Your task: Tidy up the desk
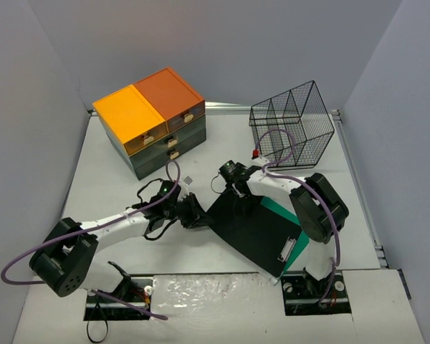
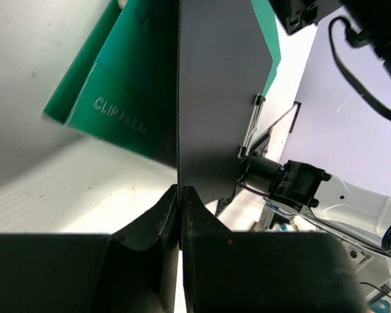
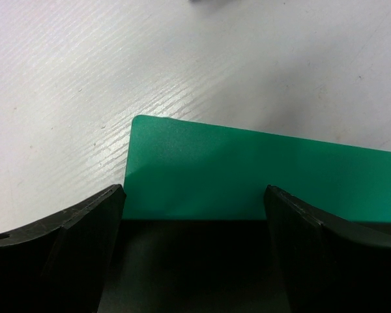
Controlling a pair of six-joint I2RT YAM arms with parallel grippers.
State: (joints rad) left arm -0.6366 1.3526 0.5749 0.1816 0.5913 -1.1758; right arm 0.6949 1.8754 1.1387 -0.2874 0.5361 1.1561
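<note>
Top external: fixed, high above and behind the arm bases, angled down and forward. It is the far, wide view and takes in the whole desk and both arms.

Left wrist: camera sits just behind the left gripper, facing out along its fingers. Very near. It sees the black clipboard edge-on, running straight out from the fingertips, with the green clip file left of it.

Right wrist: camera is behind the right gripper, facing almost straight down at the desk. Extreme close-up, with one finger at each side of the frame.

Shared: all three views catch the clipboard and clip file. The top view also shows both grippers at that spot.
</note>
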